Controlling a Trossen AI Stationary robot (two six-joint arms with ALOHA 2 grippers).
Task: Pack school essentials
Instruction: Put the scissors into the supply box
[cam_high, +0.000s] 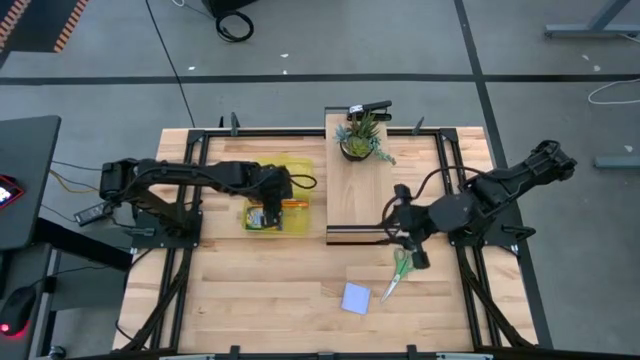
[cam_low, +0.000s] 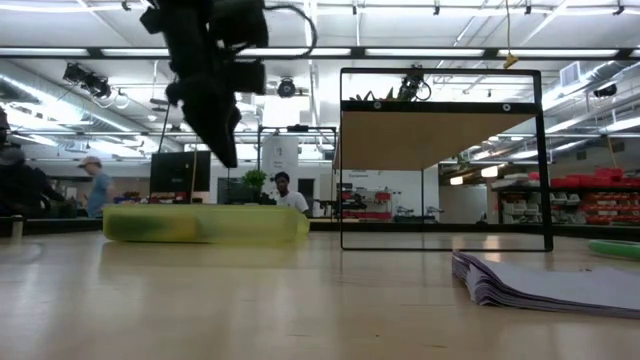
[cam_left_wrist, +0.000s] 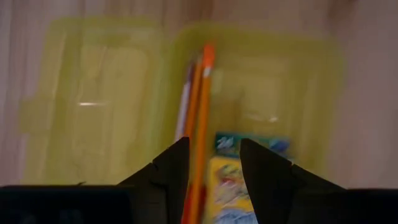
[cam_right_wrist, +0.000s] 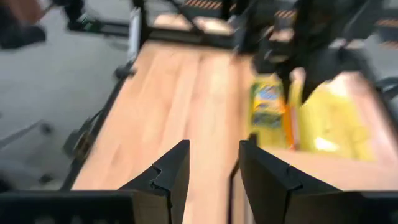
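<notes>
**Pencils in, scissors waiting**

Our left end effector (cam_left_wrist: 209, 163) hovers parted and empty over the case (cam_high: 272, 207), pencils (cam_left_wrist: 200, 118) and crayons (cam_left_wrist: 239, 180) inside. Right end effector (cam_right_wrist: 208, 163), open near the scissors, could knock them away.

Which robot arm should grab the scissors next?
The right. Its end effector hovers open just beside the scissors, while the left end effector is across the table over the yellow case.
</notes>
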